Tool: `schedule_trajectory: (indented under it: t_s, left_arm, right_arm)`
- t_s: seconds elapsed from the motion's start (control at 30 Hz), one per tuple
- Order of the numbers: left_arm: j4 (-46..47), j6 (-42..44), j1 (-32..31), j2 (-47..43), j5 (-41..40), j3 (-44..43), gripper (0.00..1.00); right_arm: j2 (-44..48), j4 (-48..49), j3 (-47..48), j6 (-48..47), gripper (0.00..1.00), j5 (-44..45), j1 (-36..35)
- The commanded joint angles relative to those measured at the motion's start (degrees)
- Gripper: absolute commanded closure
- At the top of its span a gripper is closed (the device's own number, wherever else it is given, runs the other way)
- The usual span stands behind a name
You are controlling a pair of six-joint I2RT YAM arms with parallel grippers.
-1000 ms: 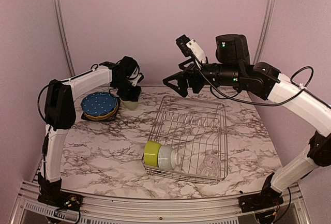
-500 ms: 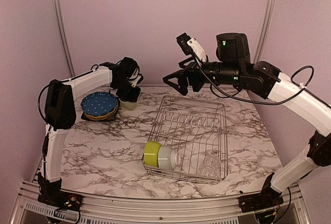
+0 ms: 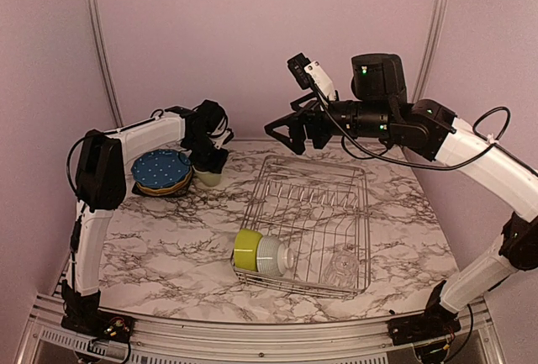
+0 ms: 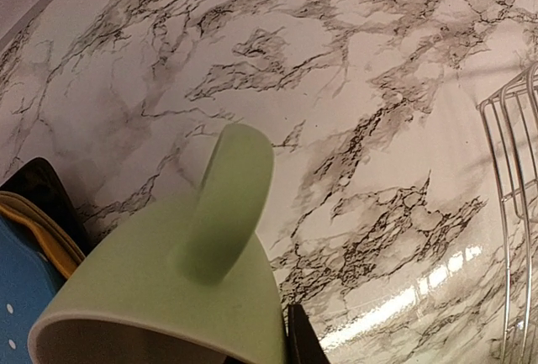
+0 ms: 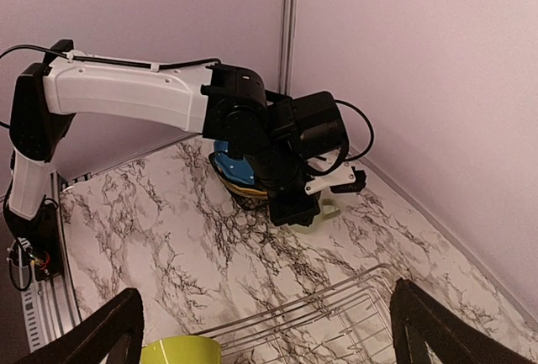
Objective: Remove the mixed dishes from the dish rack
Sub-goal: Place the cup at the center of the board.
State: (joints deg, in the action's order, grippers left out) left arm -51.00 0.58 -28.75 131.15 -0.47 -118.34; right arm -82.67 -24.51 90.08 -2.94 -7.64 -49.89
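Observation:
My left gripper (image 3: 210, 160) is shut on the pale green mug (image 3: 208, 177), held low over the marble at the far left, beside the stack of plates topped by the blue dotted plate (image 3: 161, 167). In the left wrist view the mug (image 4: 160, 297) fills the lower left, handle up, with one dark finger (image 4: 301, 340) against its wall. The dish rack (image 3: 363, 213) holds a lime-green bowl (image 3: 246, 248), a white ribbed bowl (image 3: 271, 256) and a small clear glass (image 3: 340, 270) at its near end. My right gripper (image 3: 294, 133) hangs open above the rack's far end, holding nothing.
The plate stack (image 4: 34, 213) shows blue, orange and black edges right beside the mug. The rack's corner (image 4: 513, 171) lies to the mug's right. Purple walls and metal posts (image 3: 99, 44) close the back and sides.
My left gripper has sunk a little with the mug, closer to the tabletop beside the plates. The right gripper stayed still.

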Motion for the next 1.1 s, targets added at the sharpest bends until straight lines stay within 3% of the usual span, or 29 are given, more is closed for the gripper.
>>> schedule_trajectory:
  t_s: [0.0, 0.57, 0.8, 1.07]
  left_arm:
    - [0.71, 1.07, 0.28, 0.17, 0.23, 0.04, 0.9]
    - [0.75, 1.09, 0.36, -2.46, -1.03, 0.04, 0.57]
    - [0.64, 1.66, 0.28, -4.54, -4.77, -0.13, 0.53]
    - [1.07, 1.02, 0.19, -8.2, -4.68, -0.48, 0.41]
  right_arm:
    - [-0.21, -0.89, 1.96, 1.17, 0.01, -0.27, 0.41]
    - [0.19, -0.71, 1.76, 2.4, 0.02, -0.56, 0.41]
    - [0.69, -0.65, 1.5, 2.55, 0.02, -0.6, 0.4]
    - [1.3, -0.46, 1.02, 3.17, 0.01, -0.62, 0.41]
